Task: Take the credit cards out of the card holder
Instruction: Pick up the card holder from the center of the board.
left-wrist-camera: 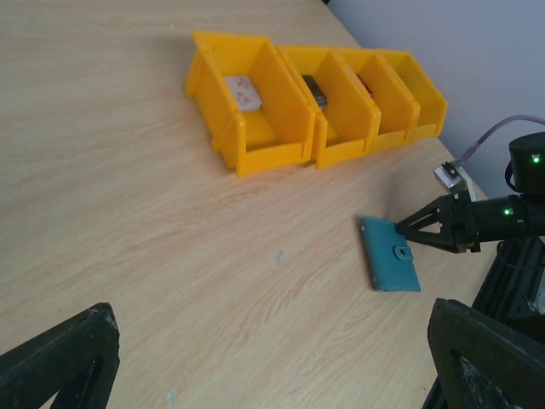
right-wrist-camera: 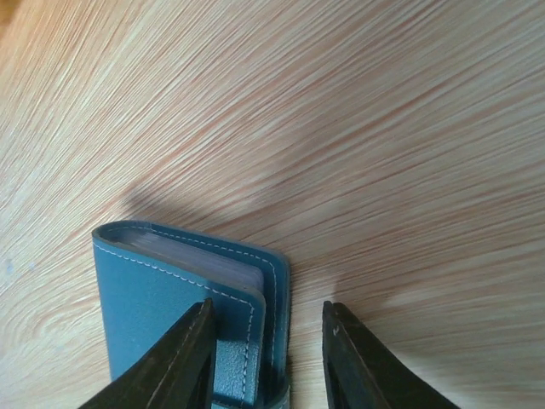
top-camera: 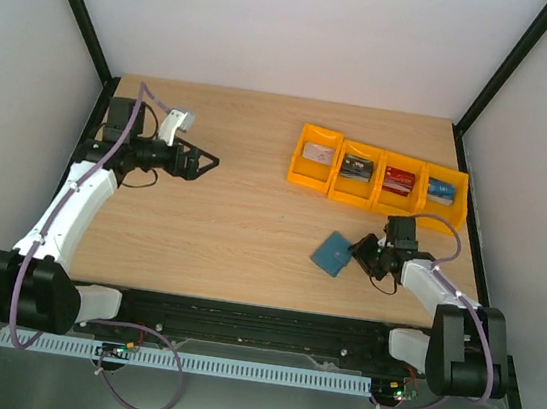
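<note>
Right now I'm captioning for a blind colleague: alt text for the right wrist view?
A closed teal-blue soft folding wallet lies on a pale wooden table, its edge between the right end effector's two parted black fingers.

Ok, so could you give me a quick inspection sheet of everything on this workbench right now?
Surface: pale wooden tabletop, flat, grain visible.
Job's things: teal-blue soft folding wallet lies closed near the right arm; coloured plastic cards lie in each of four orange plastic bins.
Clutter: nothing seen.
Grippers: left tool open over the left side, holding nothing; right tool astride the wallet's edge, jaws apart.
Cables: purple cable runs along each arm and loops below the front edge.
Surroundings: white walls, black frame posts.
</note>
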